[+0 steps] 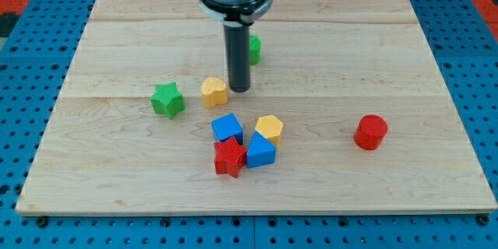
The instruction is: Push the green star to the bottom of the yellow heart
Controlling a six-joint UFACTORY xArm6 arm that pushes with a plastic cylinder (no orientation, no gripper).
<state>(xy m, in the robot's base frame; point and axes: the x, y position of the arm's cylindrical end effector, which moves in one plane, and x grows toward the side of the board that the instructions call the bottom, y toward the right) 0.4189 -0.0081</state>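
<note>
The green star [167,99] lies on the wooden board [117,31], left of centre. The yellow heart [214,91] sits just to its right, a small gap between them. My tip [240,89] rests on the board just right of the yellow heart, close to it; I cannot tell if they touch. The green star is on the far side of the heart from my tip.
Below the heart is a cluster: a blue cube [226,128], a yellow hexagon block [269,128], a red star [229,157] and a blue block [261,151]. A red cylinder [370,132] stands at the right. A green block [254,49] is partly hidden behind the rod.
</note>
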